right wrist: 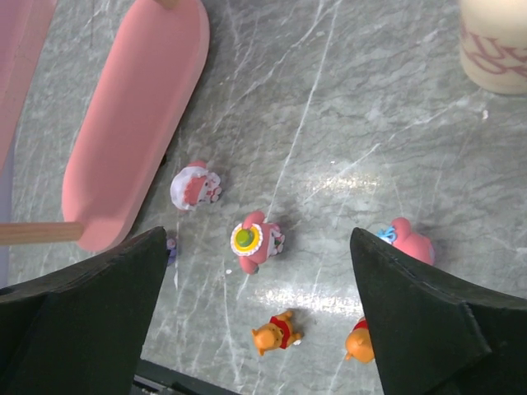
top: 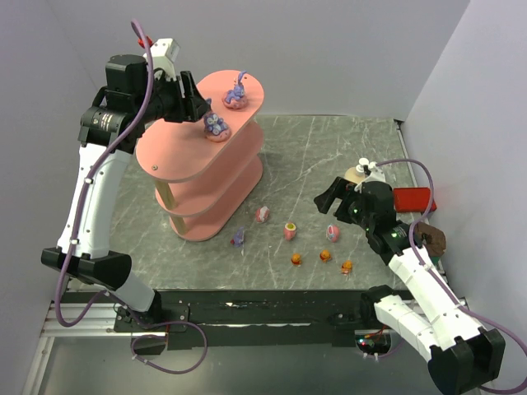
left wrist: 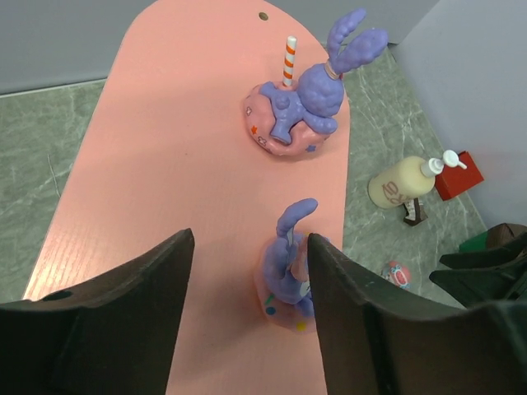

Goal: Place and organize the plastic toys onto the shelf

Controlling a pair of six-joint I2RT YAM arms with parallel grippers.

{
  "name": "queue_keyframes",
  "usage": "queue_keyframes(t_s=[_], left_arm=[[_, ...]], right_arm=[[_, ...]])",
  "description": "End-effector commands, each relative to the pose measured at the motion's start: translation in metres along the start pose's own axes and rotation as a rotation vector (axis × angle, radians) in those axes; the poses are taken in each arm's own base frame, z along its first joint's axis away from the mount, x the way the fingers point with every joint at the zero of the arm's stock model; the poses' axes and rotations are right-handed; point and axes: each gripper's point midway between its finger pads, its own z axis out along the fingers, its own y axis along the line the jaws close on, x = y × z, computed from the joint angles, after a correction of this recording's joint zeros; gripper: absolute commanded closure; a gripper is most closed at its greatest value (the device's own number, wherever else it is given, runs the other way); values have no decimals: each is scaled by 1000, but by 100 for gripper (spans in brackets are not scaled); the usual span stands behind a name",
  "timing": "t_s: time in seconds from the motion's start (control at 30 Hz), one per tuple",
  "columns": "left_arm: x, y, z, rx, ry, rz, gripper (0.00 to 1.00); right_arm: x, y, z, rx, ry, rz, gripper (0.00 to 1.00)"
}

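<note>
Top external view: the shelf (top: pixel 177 152) stands at the far left of the counter (top: pixel 329 148). The left arm reaches over its top board. The right arm hangs low over the counter at the right.
Left jaws: open above the top board. In the left wrist view the fingers (left wrist: pixel 123 313) stand apart, with bare board showing between them.
Near bunny (left wrist: pixel 288 276): upright on the top board, between the fingers and close against the right-hand one in that view. Whether they touch cannot be told.
Far bunny (left wrist: pixel 300 111): sits on its pink base further along the same board, beside a striped stick (left wrist: pixel 290 58) and well apart from the jaws.
Right jaws: open wide, gripping nothing, above loose toys on the counter.
Yellow-topped pink toy (right wrist: pixel 251 240): on the counter, midway under the right jaws.
Pink-and-white toy (right wrist: pixel 193 187): on the counter, near the edge of the shelf's bottom board.
Pink toy (right wrist: pixel 408 240): on the counter, partly hidden by one right finger.
Orange toys (top: pixel 325 256): three on the counter, in a loose row near its front edge.
Small purple toy (top: pixel 239 239): on the counter, just beside the shelf's foot.
Other items: pump bottle (top: pixel 359 173) and red box (top: pixel 412 200), at the right side behind the right arm.
</note>
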Motion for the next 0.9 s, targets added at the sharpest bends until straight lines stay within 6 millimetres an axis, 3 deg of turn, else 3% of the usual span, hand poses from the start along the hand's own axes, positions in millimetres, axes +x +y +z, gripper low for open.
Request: queue_keyframes(t_s=[0.0,0.33,0.43,0.47,0.5,0.53,0.57,0.6,0.63,0.67,0.7,0.73,0.77,0.83,0.87], left_arm=[[-29,-19,-26,51,-113,27,35],[-42,-20,-43,24,-182,15,25],[-47,-20,-60,0,-238,5,18],[-53,-20,-77,-23,-286,5,16],[-47,-16,-77,-38,-284,-6,13],[-51,-16,-84,-43,-321,-13,10],[-55,-20,-105,-50,-371,-14,6],[-45,-10,-103,-90,-364,-29,0],[-43,-7,-110,-109,-382,-40,3],[-47,-11,-132,-113,-443,-39,4],[-35,-1,-131,-151,-436,-53,4],[-36,-1,-154,-171,-492,-65,4],[-36,2,-162,-188,-528,-74,4],[-20,21,-167,-276,-550,-107,4],[-21,22,-190,-293,-621,-118,4]], right_arm=[[-7,12,-3,-80,-41,-21,0],[-4,22,-4,-140,-12,-84,0],[0,35,-6,-227,5,-129,0],[1,41,-7,-259,8,-142,0],[4,43,-7,-286,15,-162,0],[1,51,-8,-326,-1,-179,0],[8,63,-12,-396,21,-203,0],[13,69,-13,-433,24,-234,0],[11,82,-17,-491,-6,-270,0],[20,95,-21,-531,-4,-308,0],[25,103,-22,-553,-17,-369,0],[29,113,-24,-583,-28,-408,0],[42,129,-30,-640,-16,-454,0],[58,142,-28,-697,8,-529,0],[63,152,-28,-734,-1,-549,0]])
